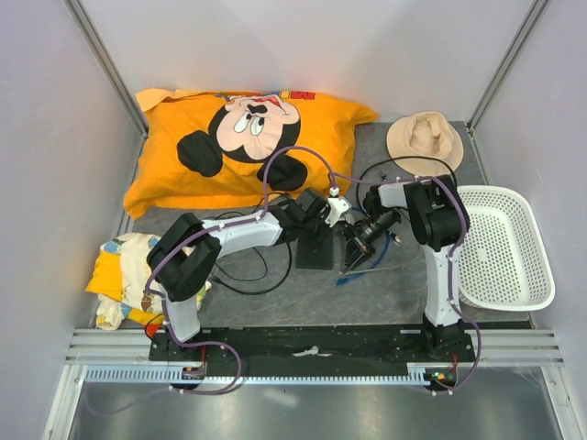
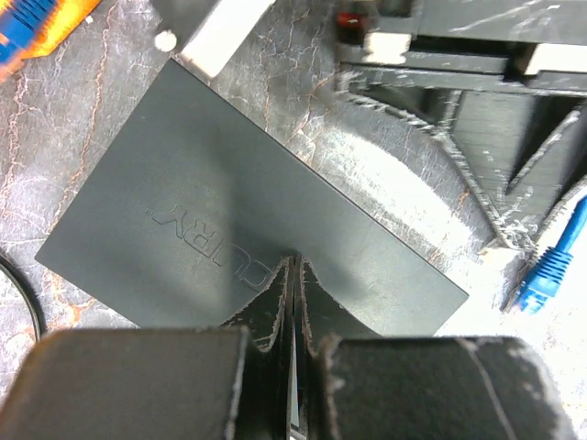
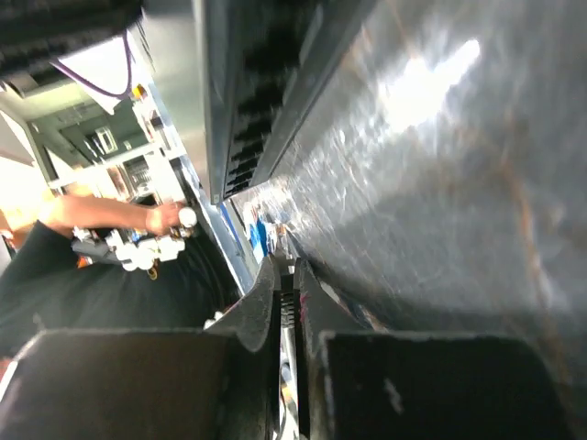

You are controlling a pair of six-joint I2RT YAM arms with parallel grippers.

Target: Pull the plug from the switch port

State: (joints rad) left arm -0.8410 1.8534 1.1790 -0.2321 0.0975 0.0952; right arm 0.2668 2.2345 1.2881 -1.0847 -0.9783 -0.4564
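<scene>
Bearing on the switch [image 2: 229, 211] beneath it, the left tool [image 2: 293, 275] was clenched empty. The right tool [image 3: 286, 275] was clenched, contents unclear. The blue plug [image 2: 550, 266], right of the left tool, looked light and rigid, best gripped by its body.

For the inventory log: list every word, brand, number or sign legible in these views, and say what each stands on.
"CURY": embossed on the top of the black switch, upside down in the left wrist view; any letters before it are hidden behind the left gripper.
Coloured print at the top edge of the orange Mickey Mouse pillow: too small to read.
Nothing else is legible.
</scene>
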